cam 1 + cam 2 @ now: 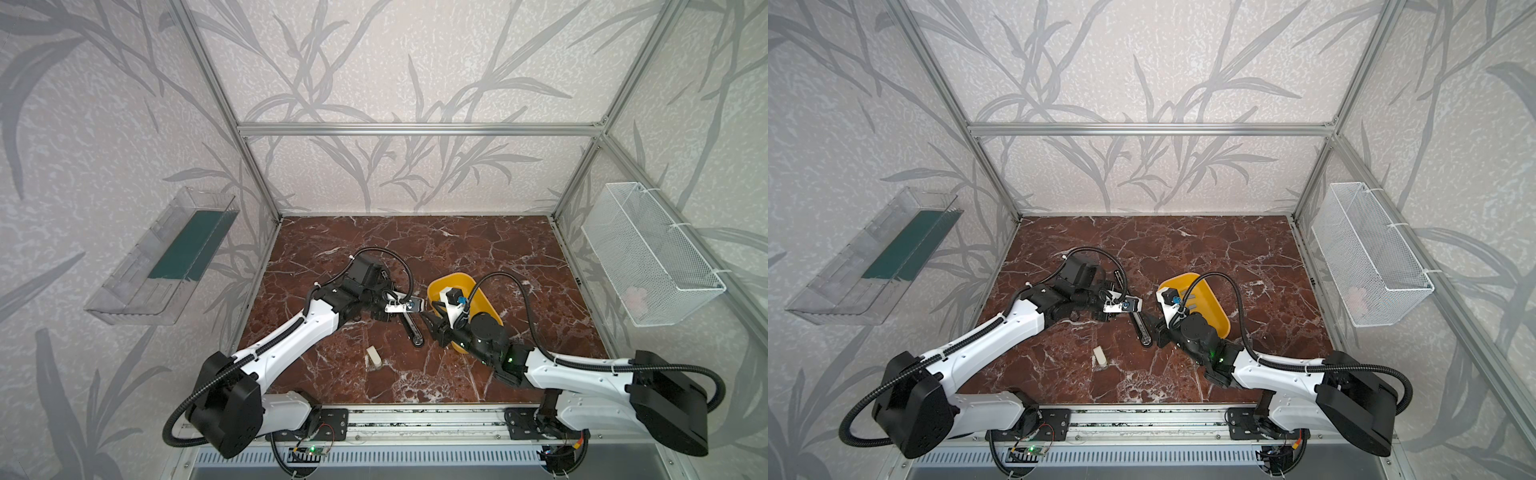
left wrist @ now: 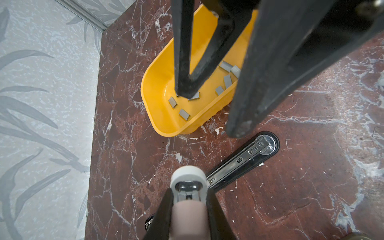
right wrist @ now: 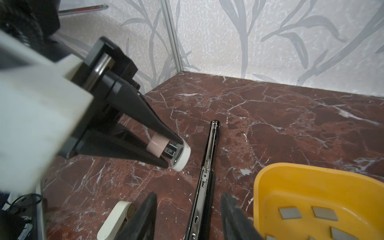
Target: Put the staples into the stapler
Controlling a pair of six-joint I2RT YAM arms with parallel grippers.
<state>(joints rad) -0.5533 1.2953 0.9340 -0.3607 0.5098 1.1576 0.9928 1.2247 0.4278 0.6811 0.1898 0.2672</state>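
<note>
Several grey staples (image 2: 184, 114) lie in a yellow tray (image 2: 158, 87), which also shows in a top view (image 1: 446, 283). A long black stapler (image 3: 207, 166) lies opened flat on the marble, its metal channel facing up; in both top views (image 1: 413, 330) (image 1: 1142, 328) it sits between the arms. My left gripper (image 2: 189, 193) is shut on a small pink-and-white stapler (image 3: 158, 146), held above the table left of the black one. My right gripper (image 3: 190, 209) stands open, one finger on each side of the black stapler and apart from it. One loose staple (image 3: 245, 172) rests on the table beside the tray.
A cream stapler (image 1: 373, 357) lies on the table toward the front, close to my right gripper's finger. The yellow tray sits under the right arm. A clear bin (image 1: 166, 257) hangs on the left wall and a white mesh basket (image 1: 652, 253) on the right wall.
</note>
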